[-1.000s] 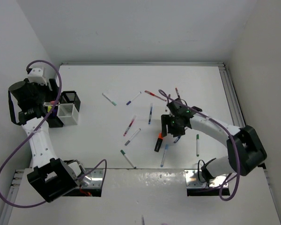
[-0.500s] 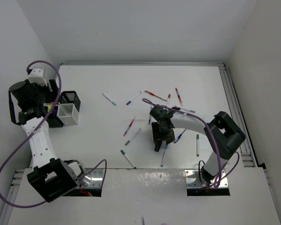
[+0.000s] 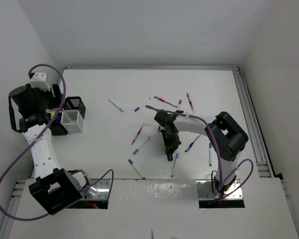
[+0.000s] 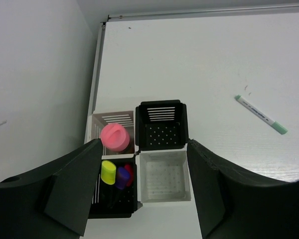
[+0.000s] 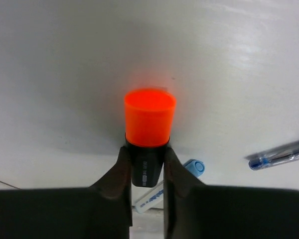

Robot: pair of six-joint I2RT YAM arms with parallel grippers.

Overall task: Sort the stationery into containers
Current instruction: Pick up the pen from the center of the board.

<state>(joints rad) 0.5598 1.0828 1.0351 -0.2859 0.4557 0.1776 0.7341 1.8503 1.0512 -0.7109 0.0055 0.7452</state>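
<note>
One chunky highlighter (image 5: 147, 130), black-bodied with a bright orange cap, is down near the middle of the white table (image 5: 60, 59), among scattered pens (image 3: 140, 145). Its long axis runs straight out from the right gripper (image 5: 146, 154), cap outermost. Both fingers (image 5: 114, 181) pinch the black barrel. The right arm (image 3: 199, 124) folds leftward from its base, wrist bent down.

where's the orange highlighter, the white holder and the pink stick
orange highlighter (image 5: 149, 117): right wrist view, on its orange cap
white holder (image 4: 164, 177): left wrist view, on its bare mesh floor
pink stick (image 4: 114, 137): left wrist view, on its round pink top
</note>
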